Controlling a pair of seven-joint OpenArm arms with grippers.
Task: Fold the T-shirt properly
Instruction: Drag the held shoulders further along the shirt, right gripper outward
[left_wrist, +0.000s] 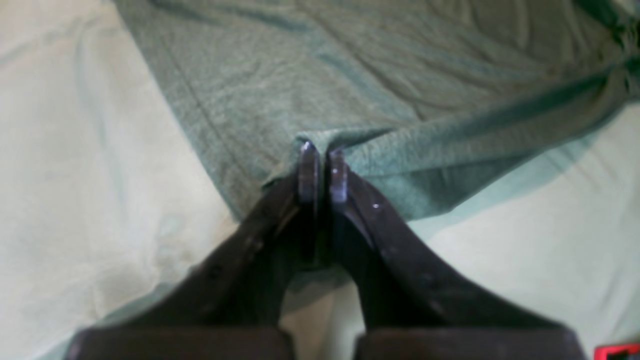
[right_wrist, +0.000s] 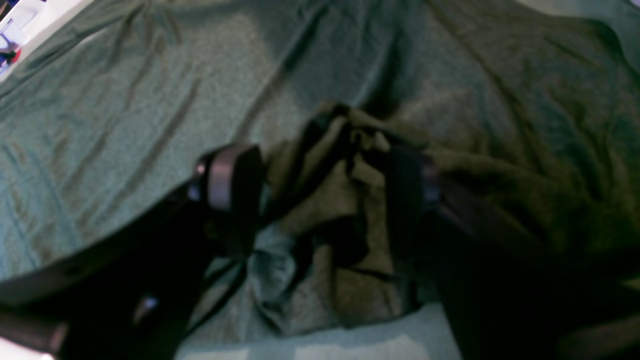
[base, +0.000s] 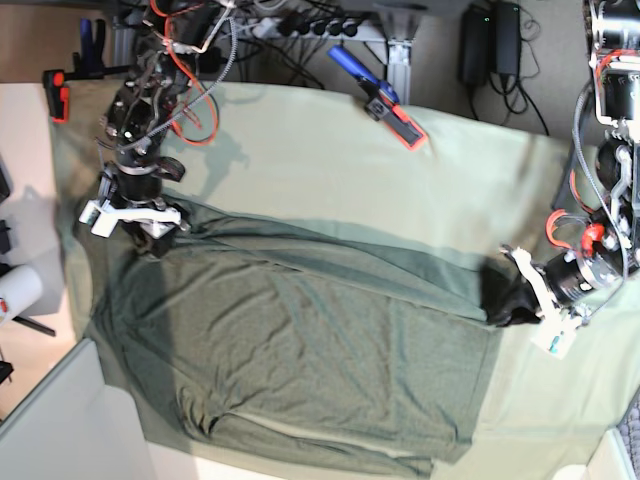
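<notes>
Gripping one T-shirt (base: 300, 350): left hand (left_wrist: 323, 167) pinching edge; right hand (right_wrist: 320, 177) spread around bunched fabric.

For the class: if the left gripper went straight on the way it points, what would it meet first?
The T-shirt itself. The left gripper is shut on the shirt's edge, and more of the shirt lies spread directly ahead on the table cloth. Depth is hard to judge.
</notes>
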